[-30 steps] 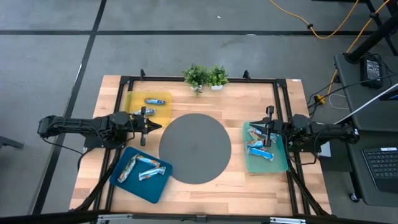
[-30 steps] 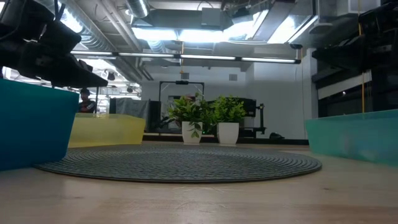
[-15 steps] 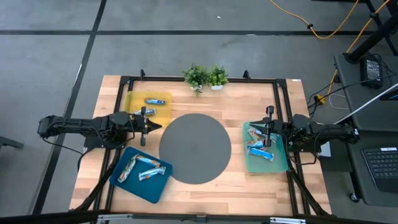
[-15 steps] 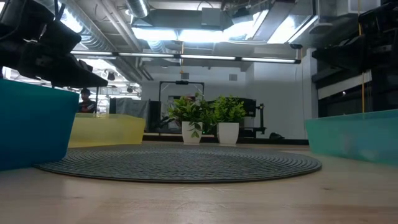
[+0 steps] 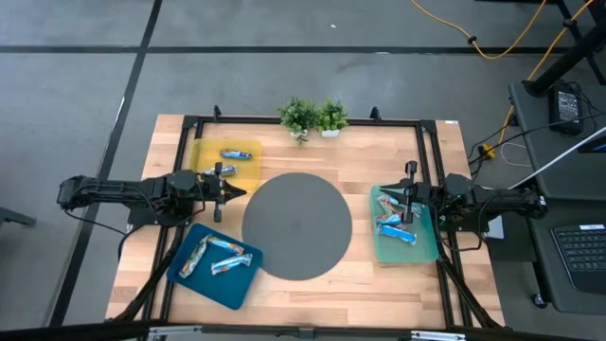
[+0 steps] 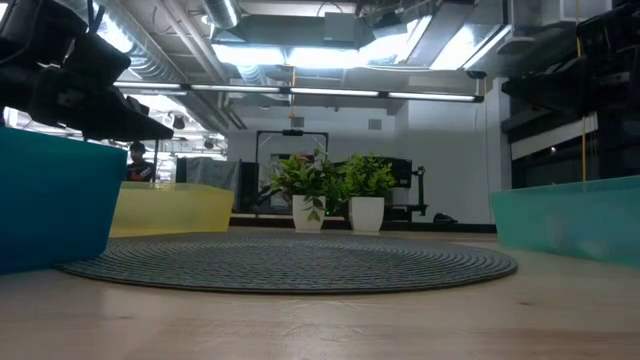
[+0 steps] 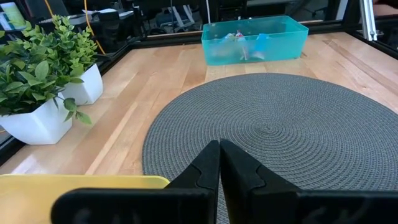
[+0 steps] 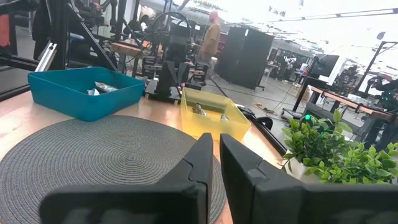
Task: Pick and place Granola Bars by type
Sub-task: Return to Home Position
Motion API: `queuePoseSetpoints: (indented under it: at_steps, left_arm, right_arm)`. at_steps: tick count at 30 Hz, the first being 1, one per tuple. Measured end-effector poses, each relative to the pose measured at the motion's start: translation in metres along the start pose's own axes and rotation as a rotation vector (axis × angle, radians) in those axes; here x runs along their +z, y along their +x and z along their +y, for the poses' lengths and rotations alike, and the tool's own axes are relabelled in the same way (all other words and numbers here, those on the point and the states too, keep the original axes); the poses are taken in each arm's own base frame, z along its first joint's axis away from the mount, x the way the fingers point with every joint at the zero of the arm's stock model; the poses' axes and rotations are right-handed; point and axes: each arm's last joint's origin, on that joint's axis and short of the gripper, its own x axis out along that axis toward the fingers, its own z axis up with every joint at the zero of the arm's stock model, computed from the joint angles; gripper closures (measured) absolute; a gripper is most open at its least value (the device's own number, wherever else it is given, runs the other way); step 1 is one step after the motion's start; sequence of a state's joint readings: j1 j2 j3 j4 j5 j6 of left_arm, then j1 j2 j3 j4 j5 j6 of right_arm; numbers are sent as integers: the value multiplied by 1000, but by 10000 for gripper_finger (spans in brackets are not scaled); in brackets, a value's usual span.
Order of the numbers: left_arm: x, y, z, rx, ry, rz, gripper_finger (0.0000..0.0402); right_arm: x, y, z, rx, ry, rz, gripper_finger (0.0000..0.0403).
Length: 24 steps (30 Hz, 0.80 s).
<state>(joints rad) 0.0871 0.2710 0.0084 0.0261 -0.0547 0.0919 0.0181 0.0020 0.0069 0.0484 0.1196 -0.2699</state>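
Observation:
The Granola Bars lie sorted in three trays. The yellow tray holds a blue-wrapped bar. Multicoloured bars lie in the blue tray. Further bars lie in the teal tray. My left gripper hangs shut at the grey round mat's left edge, beside the yellow tray, pointing toward the table's right edge. Its fingertips meet with nothing between them. My right gripper hangs over the teal tray, pointing left. It is shut to a thin slit and holds nothing.
Two small potted plants stand at the table's far edge. A black frame runs around the tabletop. In the right wrist view a person stands in the room beyond the table.

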Motion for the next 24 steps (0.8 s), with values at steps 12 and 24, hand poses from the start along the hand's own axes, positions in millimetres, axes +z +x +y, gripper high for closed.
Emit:
queuePoseSetpoints:
  at_steps: [12,24]
  left_arm:
    - [0,0,0,0,0,0,397]
    - [0,0,0,0,0,0,398]
  right_arm:
    - [0,0,0,0,0,0,368]
    - [0,0,0,0,0,0,368]
